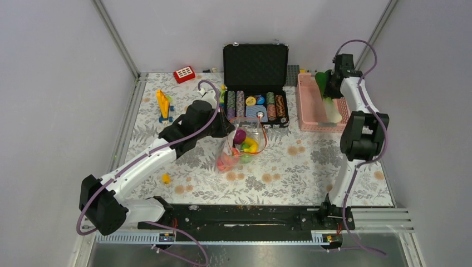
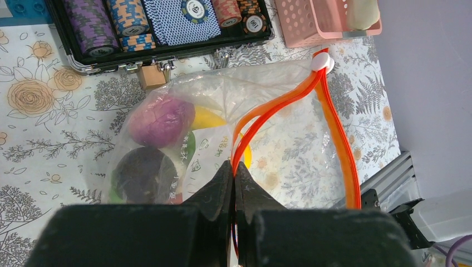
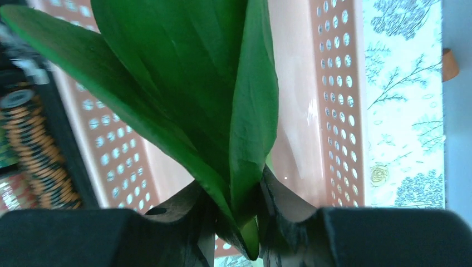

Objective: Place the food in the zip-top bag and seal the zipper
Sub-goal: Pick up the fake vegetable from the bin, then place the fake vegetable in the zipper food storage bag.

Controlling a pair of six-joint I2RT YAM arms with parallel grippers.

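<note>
left fingers [image 2: 214, 192] pinch the zipper [image 2: 336, 136] — right fingers [image 3: 183, 216] clamp the green cabbage [image 3: 183, 72] over the basket [image 3: 337, 111].

A clear floppy plastic bag [image 1: 245, 146] lies in the middle of the flowery table cloth [image 1: 311, 167]. Inside it sit a round purple toy ball [image 1: 239, 135], a yellow plastic banana [image 1: 252, 145] and a red round toy fruit [image 1: 225, 162] — all bunched together. A thin orange-red strip [image 1: 263, 136] curves along the bag's right side. The left gripper [image 1: 229, 129] touches the bag's top left edge. Behind the bag stands an open black case of stacked poker chips [image 1: 255, 104]. Far right, the right gripper [image 1: 329, 89] hangs over a pink plastic mesh basket [image 1: 305, 105] — right by a green leafy toy cabbage [image 1: 321, 79]. A small yellow piece [image 1: 166, 178] lies alone on the cloth near the left arm.
</note>
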